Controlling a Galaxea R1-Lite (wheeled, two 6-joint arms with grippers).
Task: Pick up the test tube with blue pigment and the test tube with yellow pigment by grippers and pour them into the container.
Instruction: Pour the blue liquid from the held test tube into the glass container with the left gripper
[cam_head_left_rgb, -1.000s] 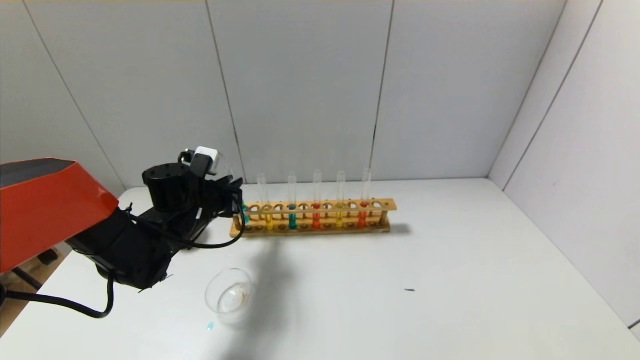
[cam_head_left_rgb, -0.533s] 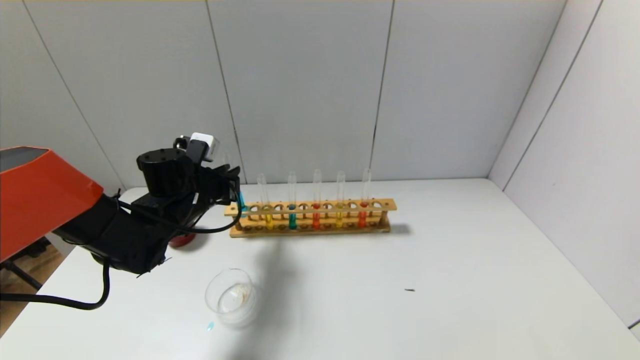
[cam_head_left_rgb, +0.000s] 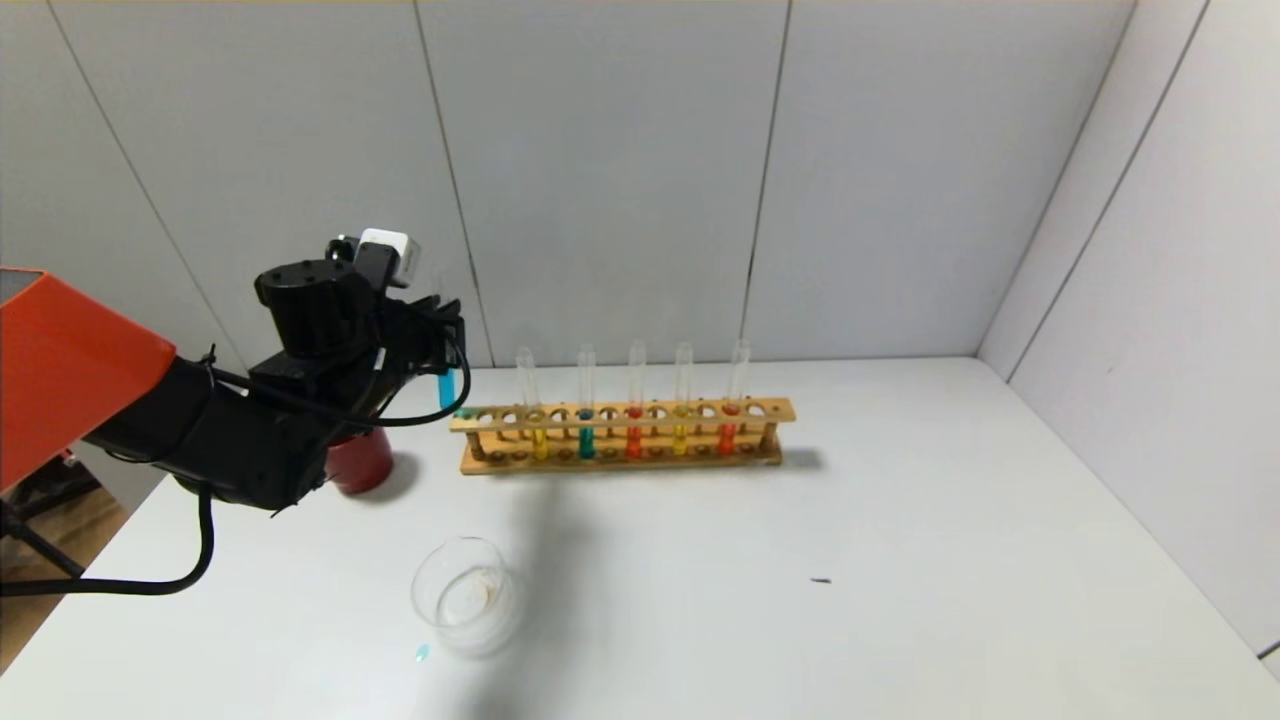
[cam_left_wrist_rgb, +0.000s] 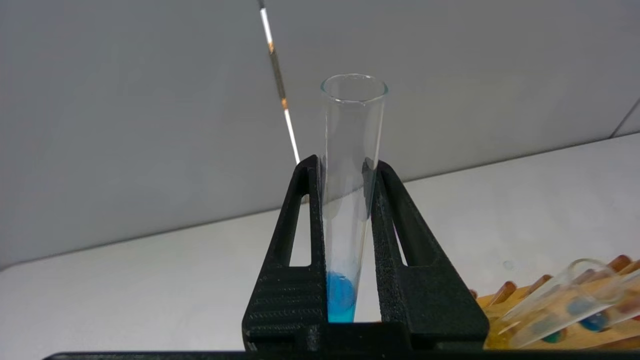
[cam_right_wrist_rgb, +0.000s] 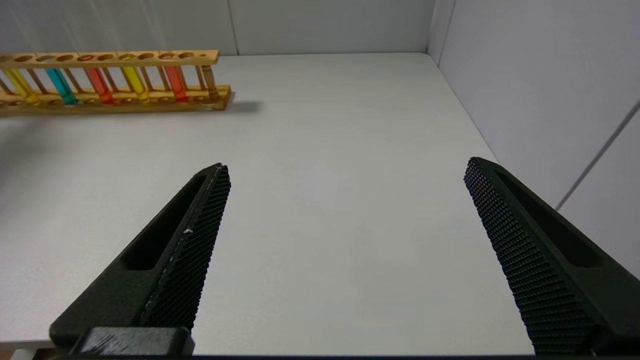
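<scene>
Glass is what you are dealing with: the blue tube (cam_left_wrist_rgb: 350, 200) is thin, light, stiff, slick and breakable, and its open mouth means any early tilt is likely to spill pigment. Your left gripper (cam_head_left_rgb: 445, 335) is clamping it, fingers (cam_left_wrist_rgb: 300, 240) pressed flat on both sides of the upper half, the tube hanging upright with its blue tip just above the left end of the rack (cam_head_left_rgb: 622, 436), clear of its hole. That looks like the right place to hold: above the liquid, firmly enough to stop a slide, not so hard as to crack the wall.

Your right gripper (cam_right_wrist_rgb: 345, 210) is parked over bare table, well apart from the rack, jaws spread wide and holding nothing.

Counting now: five tubes are standing in the rack, two yellow, one teal, two orange-red. The nearer yellow tube (cam_head_left_rgb: 538, 425) is sitting toward the rack's left end. One clear dish (cam_head_left_rgb: 465, 595) is waiting at the near edge of the table (cam_head_left_rgb: 900, 520), apparently holding no pigment, with a small blue drop (cam_head_left_rgb: 421, 653) just beside it. One dark red cup (cam_head_left_rgb: 360, 460) is standing behind the left arm, partly hidden.
</scene>
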